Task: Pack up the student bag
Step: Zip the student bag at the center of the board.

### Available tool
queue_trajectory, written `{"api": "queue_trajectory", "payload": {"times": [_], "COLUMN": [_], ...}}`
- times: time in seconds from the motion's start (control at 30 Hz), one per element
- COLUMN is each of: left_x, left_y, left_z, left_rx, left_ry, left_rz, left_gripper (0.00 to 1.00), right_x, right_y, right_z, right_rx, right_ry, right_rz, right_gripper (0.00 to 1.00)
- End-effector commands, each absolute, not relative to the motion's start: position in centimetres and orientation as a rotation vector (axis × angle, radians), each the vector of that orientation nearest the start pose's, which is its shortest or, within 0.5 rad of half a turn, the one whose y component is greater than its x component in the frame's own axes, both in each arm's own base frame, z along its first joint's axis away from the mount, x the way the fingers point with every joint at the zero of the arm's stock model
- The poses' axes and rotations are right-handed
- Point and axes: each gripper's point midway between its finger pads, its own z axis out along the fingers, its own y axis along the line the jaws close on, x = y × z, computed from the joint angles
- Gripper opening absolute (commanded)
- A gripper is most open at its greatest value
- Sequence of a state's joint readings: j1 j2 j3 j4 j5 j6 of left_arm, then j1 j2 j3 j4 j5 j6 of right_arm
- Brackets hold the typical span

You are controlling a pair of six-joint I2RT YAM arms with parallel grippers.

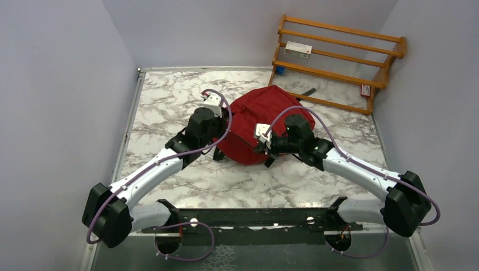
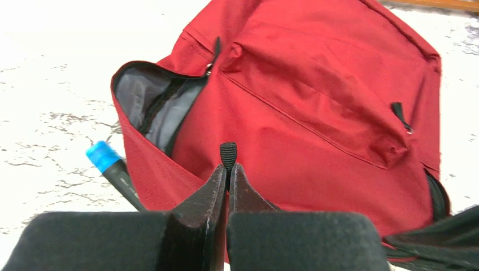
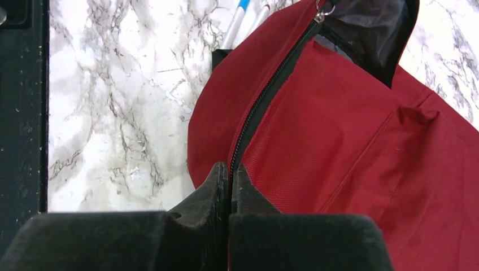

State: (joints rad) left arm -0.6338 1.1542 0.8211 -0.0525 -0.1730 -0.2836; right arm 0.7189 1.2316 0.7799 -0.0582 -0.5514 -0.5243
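Observation:
The student bag (image 1: 265, 107) is a dark-red backpack lying in the middle of the marble table (image 1: 169, 101). In the left wrist view the student bag (image 2: 316, 113) gapes at its upper left, showing grey lining (image 2: 141, 93). My left gripper (image 2: 228, 166) is shut on a black ribbed zipper pull (image 2: 228, 152) that sticks out between its tips. In the right wrist view my right gripper (image 3: 230, 169) is shut on the near end of the bag's black zipper (image 3: 271, 90), pinching the seam.
A blue-capped pen (image 2: 107, 158) lies on the table against the bag's left side, and pens (image 3: 240, 17) also show beside it in the right wrist view. A wooden rack (image 1: 339, 56) with a small white box (image 1: 298, 49) stands at the back right. A black rail (image 1: 243, 217) runs along the near edge.

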Motion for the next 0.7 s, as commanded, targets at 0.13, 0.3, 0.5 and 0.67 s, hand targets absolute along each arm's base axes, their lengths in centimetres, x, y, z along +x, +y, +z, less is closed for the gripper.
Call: {"api": "queue_trajectory", "payload": {"times": [0.13, 0.3, 0.5, 0.67], "left_x": [36.3, 37.9, 39.1, 38.0], "left_y": [-16.7, -15.2, -14.3, -18.6], "left_z": [22.1, 21.6, 21.5, 22.7], "left_rx": [0.125, 0.094, 0.082, 0.271], "left_ry": [1.903, 1.919, 1.924, 1.880], "left_rz": [-0.231, -0.176, -0.159, -0.396], "left_gripper": [0.00, 0.00, 0.00, 0.00], "right_x": [21.0, 20.5, 19.7, 18.9], "right_y": [26.7, 26.1, 25.4, 27.1], "right_z": [14.9, 15.3, 15.6, 19.3], "right_rx": [-1.531, -1.537, -1.545, -1.499], "right_ry": [1.660, 1.699, 1.728, 1.588], "right_rz": [0.632, 0.633, 0.640, 0.756], "right_gripper": [0.01, 0.01, 0.01, 0.17]}}
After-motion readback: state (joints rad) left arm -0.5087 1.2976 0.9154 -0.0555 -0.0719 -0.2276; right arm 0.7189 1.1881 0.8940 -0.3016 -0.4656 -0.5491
